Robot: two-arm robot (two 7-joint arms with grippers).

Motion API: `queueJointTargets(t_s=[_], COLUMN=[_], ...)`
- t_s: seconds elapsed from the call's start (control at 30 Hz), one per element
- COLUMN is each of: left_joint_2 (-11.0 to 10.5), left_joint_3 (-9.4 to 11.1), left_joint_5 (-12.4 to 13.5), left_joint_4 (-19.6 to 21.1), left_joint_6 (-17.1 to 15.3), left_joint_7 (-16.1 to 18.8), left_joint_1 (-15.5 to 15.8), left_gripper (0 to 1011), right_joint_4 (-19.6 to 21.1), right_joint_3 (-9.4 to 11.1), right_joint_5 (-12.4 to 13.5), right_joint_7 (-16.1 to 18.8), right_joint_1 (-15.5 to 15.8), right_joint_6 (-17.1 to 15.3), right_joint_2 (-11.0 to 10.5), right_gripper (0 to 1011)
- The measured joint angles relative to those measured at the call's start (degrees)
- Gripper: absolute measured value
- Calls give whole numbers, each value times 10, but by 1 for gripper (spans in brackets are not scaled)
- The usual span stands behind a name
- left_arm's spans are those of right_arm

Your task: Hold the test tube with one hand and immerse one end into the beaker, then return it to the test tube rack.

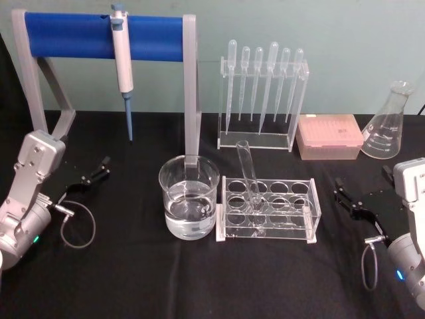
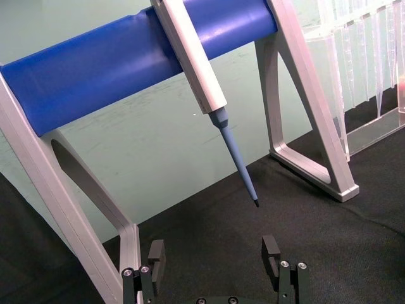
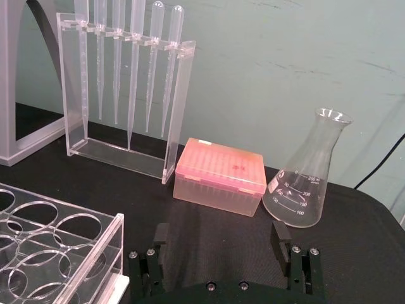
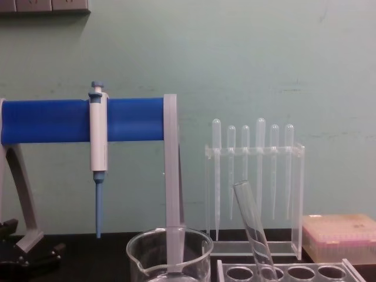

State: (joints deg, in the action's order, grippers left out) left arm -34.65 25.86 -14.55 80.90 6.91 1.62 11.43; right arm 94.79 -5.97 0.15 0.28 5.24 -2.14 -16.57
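1. From my remote station I saw a black table (image 1: 146, 279) filling the lower two thirds of the head view, with a pale green wall (image 4: 264, 64) behind it across the top of the frame.
2. The largest thing was one grey stand with a blue bar (image 1: 80, 36) at the upper left of the head view, and one white-and-blue micropipette (image 1: 122, 63) hung from that bar, tip down.
3. One clear pipette stand (image 1: 262, 100) sat at upper centre holding six plastic pipettes (image 1: 272, 73); the chest view showed their bulb tops in a row against the wall.
4. One clear rack (image 1: 269, 209) with round holes lay just right of centre, and one beaker (image 1: 188, 196), holding clear liquid, stood just beside its left end.
5. The single test tube (image 1: 249, 176) stood in the rack, leaning with its open top towards the upper left; the chest view showed its tilt side on, and it was apart from the beaker.
6. One conical flask (image 1: 388, 126) stood at the right edge, and one pink tip box (image 1: 329, 136) sat just left of it; the right wrist view showed the flask's printed graduations, which the head view did not resolve.
7. The left gripper (image 1: 93, 174) rested low at the left edge, fingers spread and holding nothing, as the left wrist view confirmed.
8. The right gripper (image 1: 350, 198) sat at the right edge, fingers likewise apart and empty.
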Motion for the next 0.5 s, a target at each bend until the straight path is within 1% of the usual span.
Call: queueJointTargets(t_s=[0.5], left_joint_2=[0], left_joint_3=[0], left_joint_5=[0], left_joint_4=[0], left_joint_6=[0], left_joint_7=[0], left_joint_1=[0], left_gripper=[1000], right_joint_4=[1], right_joint_3=[0], right_joint_5=[1], right_joint_7=[1], right_joint_1=[0], right_joint_6=[0], right_joint_2=[-1], right_gripper=[1000])
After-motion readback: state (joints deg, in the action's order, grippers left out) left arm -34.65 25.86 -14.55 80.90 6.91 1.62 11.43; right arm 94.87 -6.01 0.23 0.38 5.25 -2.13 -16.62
